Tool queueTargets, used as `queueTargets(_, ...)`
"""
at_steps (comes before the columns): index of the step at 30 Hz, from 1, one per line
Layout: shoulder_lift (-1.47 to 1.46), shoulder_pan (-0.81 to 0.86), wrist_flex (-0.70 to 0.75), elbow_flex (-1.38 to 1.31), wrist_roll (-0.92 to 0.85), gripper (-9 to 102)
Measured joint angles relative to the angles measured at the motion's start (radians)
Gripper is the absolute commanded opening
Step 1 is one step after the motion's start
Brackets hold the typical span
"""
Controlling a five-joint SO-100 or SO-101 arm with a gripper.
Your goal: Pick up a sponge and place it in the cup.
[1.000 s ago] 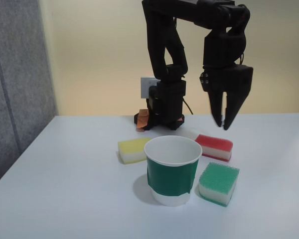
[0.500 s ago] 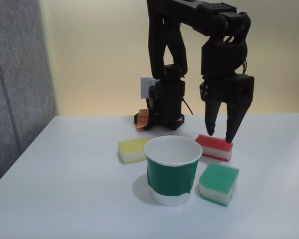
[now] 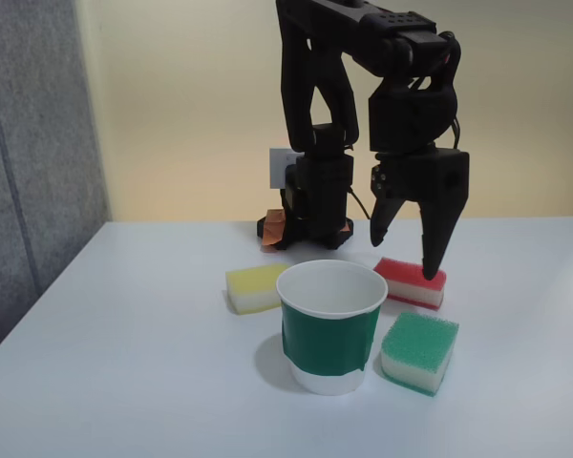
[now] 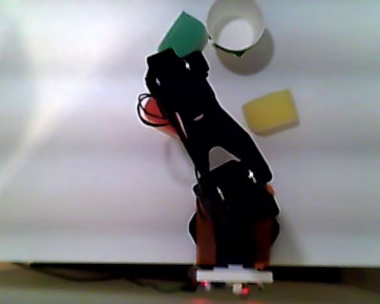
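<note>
The sponge (image 3: 413, 283), red-pink on top and white below, lies flat on the white table to the right of and behind the cup (image 3: 328, 327). The cup is white paper with a dark green band and stands upright, showing nothing inside. My black gripper (image 3: 402, 257) hangs open, pointing down over the sponge. One fingertip (image 3: 428, 270) is at the sponge's top and the other hangs by the sponge's left end. In the other view, a sliver of the sponge (image 4: 152, 111) peeks out beside the arm, and the cup (image 4: 214, 20) is at the top.
A green-topped sponge (image 3: 419, 351) (image 4: 182, 35) lies right of the cup, close to it. A yellow sponge (image 3: 256, 286) (image 4: 270, 111) lies to the cup's left rear. The arm's base (image 3: 315, 205) stands at the back of the table (image 3: 143, 363). A grey partition (image 3: 33, 143) borders the left.
The gripper has come a little down and to the left, just over the red-pink sponge, and its fingers have spread apart.
</note>
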Motion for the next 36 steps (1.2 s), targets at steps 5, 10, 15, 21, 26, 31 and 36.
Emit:
queueTargets(5, 0.066, -0.046, 0.002, 0.08, 0.037, 42)
queueTargets(10, 0.095, -0.069, -0.021, 0.114, 0.048, 41)
queueTargets(15, 0.094, -0.089, -0.057, 0.118, 0.061, 44)
queueTargets(21, 0.015, -0.091, -0.181, 0.117, 0.052, 48)
queueTargets(26, -0.032, -0.087, -0.23, 0.118, 0.054, 48)
queueTargets(31, -0.054, -0.074, -0.278, 0.141, 0.069, 48)
queueTargets(36, -0.069, -0.031, -0.35, 0.19, 0.066, 47)
